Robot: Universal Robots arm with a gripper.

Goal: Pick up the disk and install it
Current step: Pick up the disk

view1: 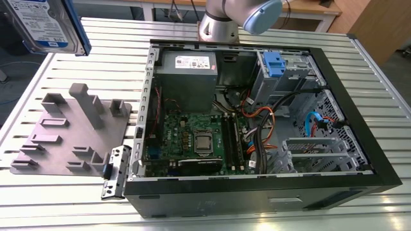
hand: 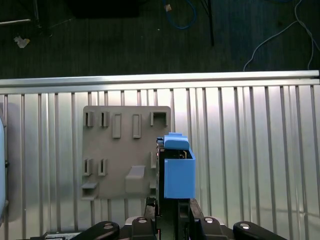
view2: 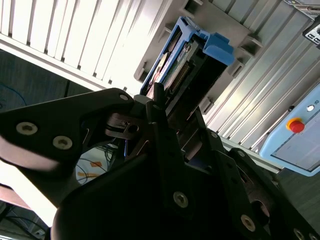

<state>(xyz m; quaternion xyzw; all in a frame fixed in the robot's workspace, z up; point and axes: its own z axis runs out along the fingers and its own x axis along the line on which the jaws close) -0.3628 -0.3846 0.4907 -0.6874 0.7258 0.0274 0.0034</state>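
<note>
The disk (view1: 46, 23), a silver drive with a white-and-blue label and blue side rails, hangs high above the table at the exterior view's far left. In the first wrist view the disk (hand: 178, 172) shows edge-on, held upright over the grey holder plate (hand: 125, 150). My gripper (hand: 172, 222) is shut on the disk's near end. In the second wrist view the black fingers (view2: 160, 120) clamp the disk (view2: 192, 65) from both sides, and its blue rail end sticks out beyond them.
The open computer case (view1: 359, 139) lies on the slatted metal table. Inside are the grey power-supply box (view1: 186, 72) and a blue latch on a metal cage (view1: 274, 65). The grey holder plate (view1: 70, 139) lies to its left, with a silver bracket (view1: 115, 173) beside it. A control pendant (view2: 295, 135) lies nearby.
</note>
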